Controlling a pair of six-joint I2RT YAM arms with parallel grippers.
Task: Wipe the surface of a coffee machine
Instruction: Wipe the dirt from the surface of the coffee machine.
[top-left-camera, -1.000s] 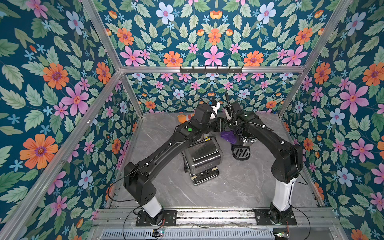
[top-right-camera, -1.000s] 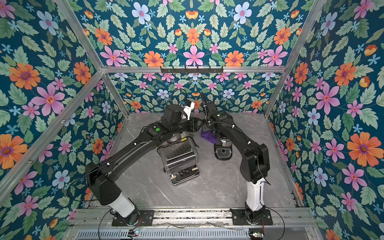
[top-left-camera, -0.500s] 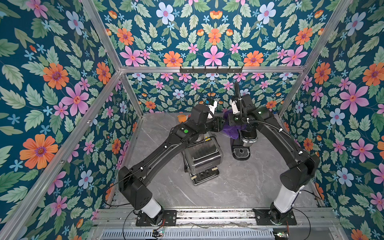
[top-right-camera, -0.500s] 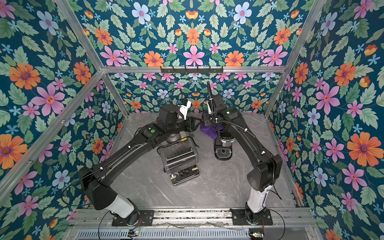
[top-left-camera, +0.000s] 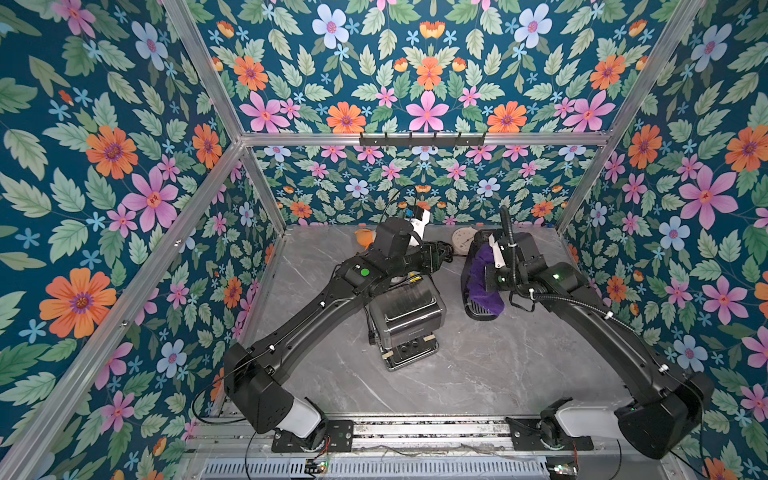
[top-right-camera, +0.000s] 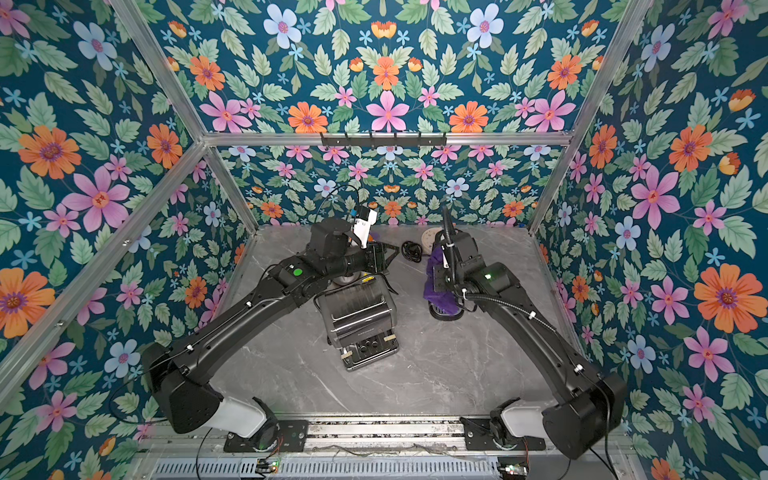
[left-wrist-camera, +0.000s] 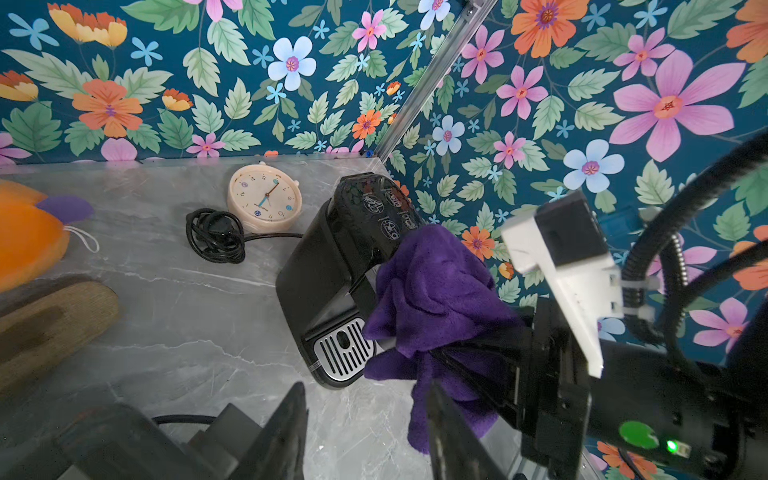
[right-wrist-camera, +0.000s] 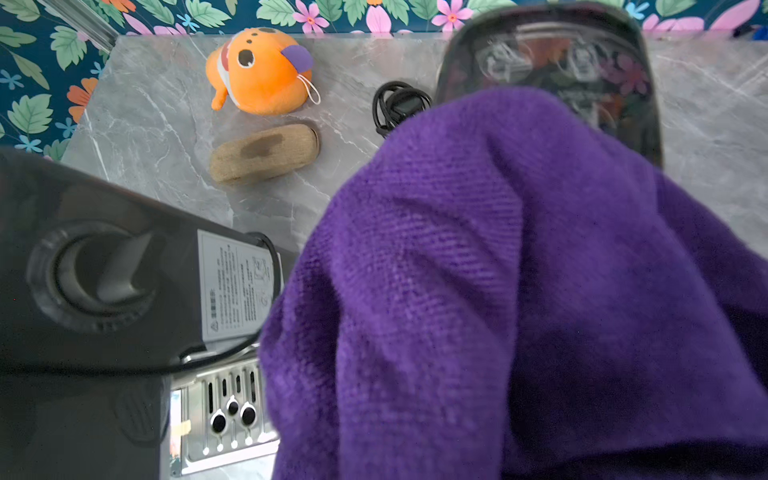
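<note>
The black coffee machine (top-left-camera: 521, 245) (top-right-camera: 461, 241) (left-wrist-camera: 353, 232) (right-wrist-camera: 552, 58) stands at the back right of the table. A purple cloth (top-left-camera: 478, 278) (top-right-camera: 436, 286) (left-wrist-camera: 432, 286) (right-wrist-camera: 498, 291) hangs down its front, over the silver drip tray (left-wrist-camera: 343, 353). My right gripper (top-left-camera: 488, 276) (left-wrist-camera: 478, 345) is shut on the cloth and presses it against the machine; its fingers are buried in the fabric. My left gripper (top-left-camera: 440, 257) (left-wrist-camera: 365, 415) hovers to the left of the machine, open and empty.
A grey and black appliance (top-left-camera: 405, 320) (top-right-camera: 357, 320) (right-wrist-camera: 104, 270) stands mid-table under the left arm. At the back lie an orange plush (top-left-camera: 363, 237) (right-wrist-camera: 259, 70), a brown slipper-like piece (left-wrist-camera: 50, 324) (right-wrist-camera: 264, 153), a cream clock (left-wrist-camera: 264, 202) and a coiled black cord (left-wrist-camera: 216, 235).
My right arm has swung right and drawn the cloth from the machine's left side down over its front. The left arm has shifted slightly; its jaws have kept the same gap.
</note>
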